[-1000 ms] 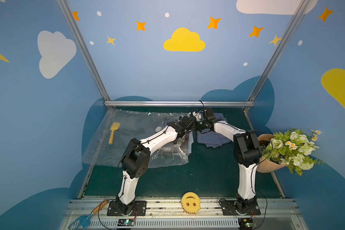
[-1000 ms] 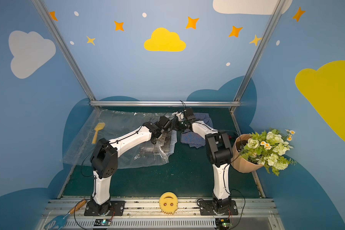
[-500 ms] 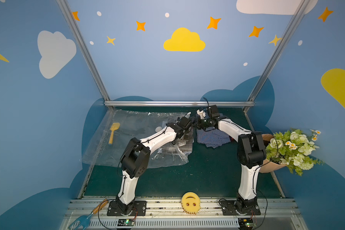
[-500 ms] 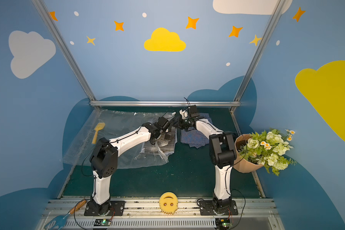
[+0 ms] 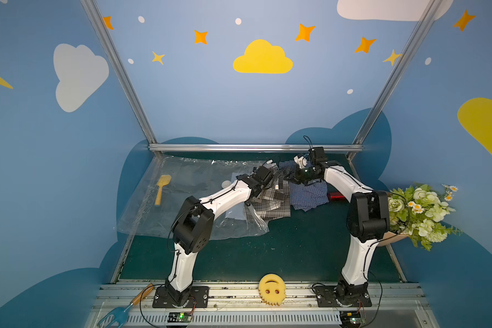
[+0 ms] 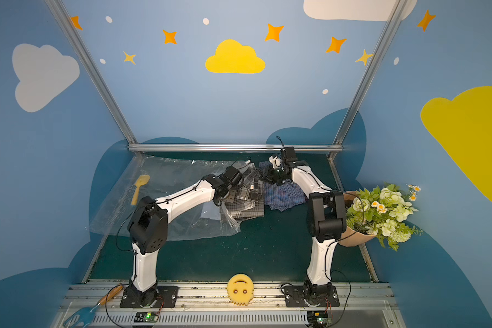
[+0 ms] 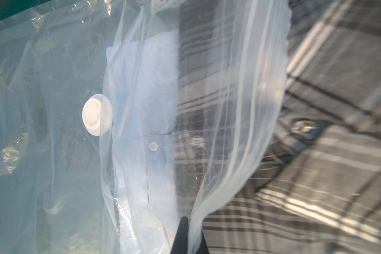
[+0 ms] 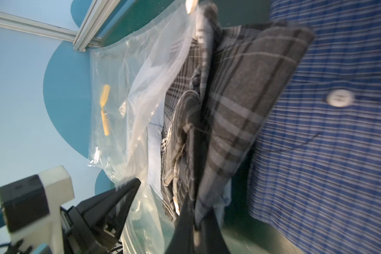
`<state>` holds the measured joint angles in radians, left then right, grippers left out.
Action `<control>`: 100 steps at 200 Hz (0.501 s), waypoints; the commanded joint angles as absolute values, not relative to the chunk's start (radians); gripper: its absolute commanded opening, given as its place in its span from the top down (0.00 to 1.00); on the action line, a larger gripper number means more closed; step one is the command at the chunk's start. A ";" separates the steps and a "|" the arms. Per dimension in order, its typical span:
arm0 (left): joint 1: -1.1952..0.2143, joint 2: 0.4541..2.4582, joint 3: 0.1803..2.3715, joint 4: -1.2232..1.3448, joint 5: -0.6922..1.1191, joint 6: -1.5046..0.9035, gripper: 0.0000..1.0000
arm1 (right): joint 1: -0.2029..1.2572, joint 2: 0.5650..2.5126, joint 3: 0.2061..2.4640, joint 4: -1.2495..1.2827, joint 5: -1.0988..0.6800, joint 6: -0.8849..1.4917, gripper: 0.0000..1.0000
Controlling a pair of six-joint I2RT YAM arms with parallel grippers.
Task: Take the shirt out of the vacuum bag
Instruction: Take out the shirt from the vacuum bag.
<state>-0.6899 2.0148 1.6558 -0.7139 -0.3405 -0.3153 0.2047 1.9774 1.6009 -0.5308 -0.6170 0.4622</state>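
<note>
The vacuum bag [image 5: 182, 204] lies flat on the green mat [image 5: 296, 250], left of the centre in both top views, with its open mouth turned to the right. The left gripper [image 7: 186, 222] is pressed together on the thin plastic edge of this mouth. The right gripper [image 8: 191, 211] pinches the grey plaid shirt [image 5: 273, 203], which lies partly inside the bag and partly outside. Just right of it, a blue checked shirt [image 5: 310, 196] lies on the mat. A pale blue shirt [image 7: 145, 99] rests inside the bag, beside the round white valve [image 7: 96, 114].
</note>
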 commanded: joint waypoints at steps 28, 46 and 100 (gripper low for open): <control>-0.680 2.036 1.676 -0.714 -0.331 -0.326 0.95 | 0.116 1.887 1.600 -0.644 -0.605 0.362 1.00; -0.680 2.044 1.677 -0.712 -0.321 -0.328 0.91 | 0.086 1.875 1.579 -0.651 -0.586 0.347 1.00; -0.680 2.057 1.699 -0.713 -0.298 -0.325 0.52 | -0.040 1.852 1.453 -0.600 -0.587 0.343 1.00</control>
